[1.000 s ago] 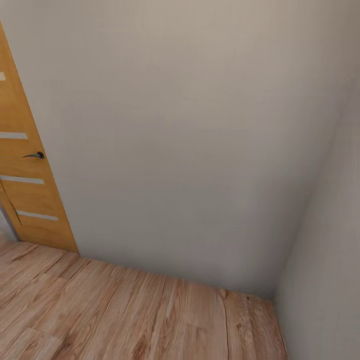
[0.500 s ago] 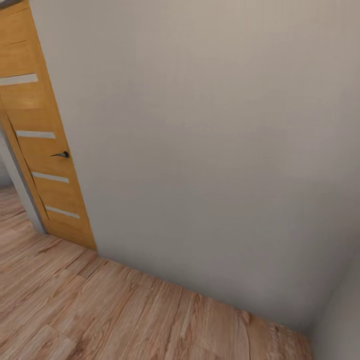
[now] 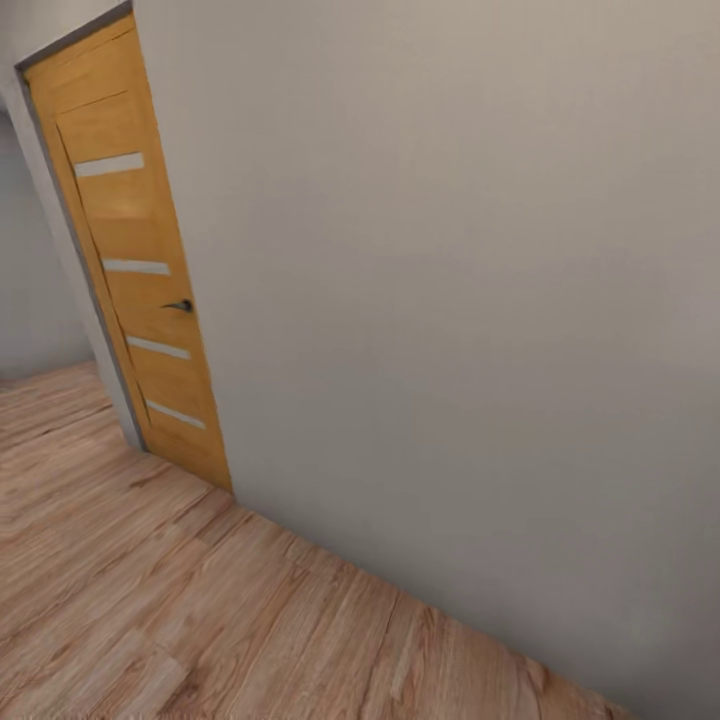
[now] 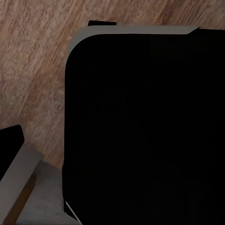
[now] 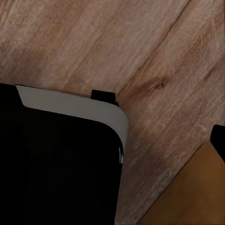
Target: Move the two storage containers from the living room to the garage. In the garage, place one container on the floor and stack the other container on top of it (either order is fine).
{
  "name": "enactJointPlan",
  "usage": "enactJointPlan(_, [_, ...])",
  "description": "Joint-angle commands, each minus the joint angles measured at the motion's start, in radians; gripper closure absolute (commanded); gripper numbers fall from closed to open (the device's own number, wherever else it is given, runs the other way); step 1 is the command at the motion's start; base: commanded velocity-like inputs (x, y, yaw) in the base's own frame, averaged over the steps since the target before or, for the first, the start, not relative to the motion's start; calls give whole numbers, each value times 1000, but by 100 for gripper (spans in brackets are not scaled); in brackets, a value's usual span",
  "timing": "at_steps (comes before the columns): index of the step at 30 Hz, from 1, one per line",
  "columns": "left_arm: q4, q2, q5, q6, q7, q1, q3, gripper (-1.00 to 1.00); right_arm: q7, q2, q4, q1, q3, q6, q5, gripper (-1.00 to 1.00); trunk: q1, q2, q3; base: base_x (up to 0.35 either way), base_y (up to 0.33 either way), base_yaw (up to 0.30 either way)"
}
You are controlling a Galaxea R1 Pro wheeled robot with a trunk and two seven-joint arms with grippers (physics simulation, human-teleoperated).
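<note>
The two storage containers are out of view, and so is the garage. In the left wrist view, a dark fingertip on a grey piece juts in at the picture's edge over pale wood planks. The right wrist view has a small dark tip at its edge beside an orange-brown wedge. Neither view lets me judge whether the jaws are open or shut. A black rounded panel with a grey rim, part of my own body, takes up much of both wrist views.
A plain grey-white wall stands close ahead and runs off to the right. At its left end is a wooden door with pale stripes and a dark handle. Pale wood-plank flooring stretches to the left and toward me.
The head view has swung left: the door has slid rightward into the picture, the side wall and its corner have left the frame, and more flooring shows on the left.
</note>
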Motion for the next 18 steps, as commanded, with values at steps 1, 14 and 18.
enactJointPlan(1, [0, 0, 6, -3, 0, 0, 1, -100, -1, 1, 3, -1, 9, -6, -11, -100, 0, 0, -1, 0, 0, 273])
enactJointPlan(14, [0, 0, 6, -3, 0, 0, 1, -100, -1, -2, 3, -1, 10, -10, -17, -100, 0, 0, 5, 0, 0, 274])
enactJointPlan(18, [0, 0, 6, -3, 0, 0, 1, -100, -1, -2, 3, -1, 10, -10, -17, -100, 0, 0, 7, 0, 0, 274])
